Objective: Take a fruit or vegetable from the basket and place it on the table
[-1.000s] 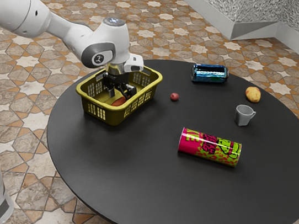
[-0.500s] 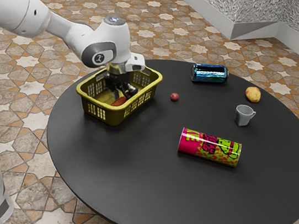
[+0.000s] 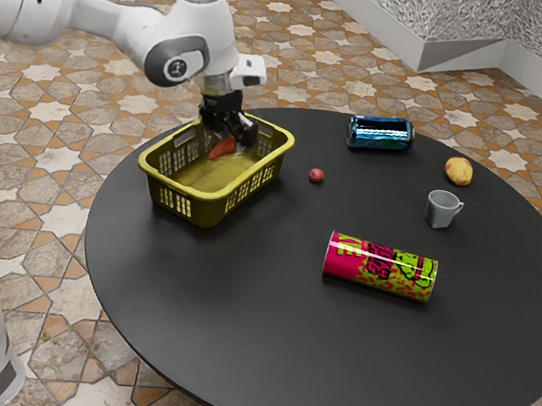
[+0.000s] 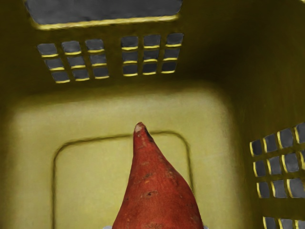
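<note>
in the exterior view, a red sweet potato [image 3: 222, 147] is held by the black gripper [image 3: 232, 137], its fingers closed about it. it is carried tilted, above the floor of the yellow basket [image 3: 214, 211] and toward the far side, though whether its lowest part is clear of the rim cannot be told. the pick-up can be judged as done, or nearly so; the placing is not. the bare dark table [image 3: 237, 319] is offered as a landing place in front of the basket, well apart from the pink and green can [image 3: 379, 268]. near the basket a small red fruit [image 3: 317, 175] is seen on the table, and farther off a blue can [image 3: 379, 133], a grey cup [image 3: 441, 208] and a yellow fruit [image 3: 460, 171]; none of these need be touched.

in the wrist view, the pointed end of the sweet potato is shown over the basket's floor, with a sliver of grey at either flank, by which a grasp from two sides is suggested. the basket's walls are seen around it, so more height is probably needed before any sideways move; otherwise the rim could be struck. what is left is the carry out, the lowering and the release.
</note>
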`<state>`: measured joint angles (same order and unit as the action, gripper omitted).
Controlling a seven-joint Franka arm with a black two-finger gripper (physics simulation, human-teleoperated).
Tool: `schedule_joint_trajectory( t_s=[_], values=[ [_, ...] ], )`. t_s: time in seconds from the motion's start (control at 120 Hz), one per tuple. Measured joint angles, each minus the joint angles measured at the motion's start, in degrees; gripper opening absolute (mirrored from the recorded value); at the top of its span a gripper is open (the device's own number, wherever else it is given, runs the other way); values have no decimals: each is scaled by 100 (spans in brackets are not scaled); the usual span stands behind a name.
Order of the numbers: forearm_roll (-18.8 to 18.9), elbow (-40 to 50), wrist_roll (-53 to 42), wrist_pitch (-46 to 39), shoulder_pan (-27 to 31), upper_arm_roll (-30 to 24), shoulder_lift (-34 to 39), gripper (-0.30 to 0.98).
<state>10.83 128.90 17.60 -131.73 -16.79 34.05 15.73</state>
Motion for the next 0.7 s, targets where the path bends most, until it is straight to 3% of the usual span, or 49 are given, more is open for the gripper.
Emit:
schedule_joint_trajectory(
  t_s=[0.158, 0.208, 0.267, 0.3, 0.367, 0.417, 0.483, 0.592, 0.667, 0.7],
  values=[
    [349, -1121, -27, 371, -750, 14, 77, 15],
    [369, -1853, -53, 482, -995, -35, -404, 15],
    [114, -2765, -125, 592, -984, -277, -1404, 14],
    [-114, -3158, -183, 642, -627, -754, -1979, 14],
    [-462, -3635, -303, 722, 735, -2316, -2837, 13],
    [-635, -3737, -385, 766, 1384, -2878, -3194, 12],
    [-789, -3731, -484, 810, 1760, -3129, -3364, 12],
    [-967, -3755, -695, 853, 1886, -3234, -3415, 41],
    [-996, -3771, -832, 887, 1885, -3260, -3366, 52],
    [-904, -3820, -893, 1209, 1864, -3320, -2953, 56]
  ],
)
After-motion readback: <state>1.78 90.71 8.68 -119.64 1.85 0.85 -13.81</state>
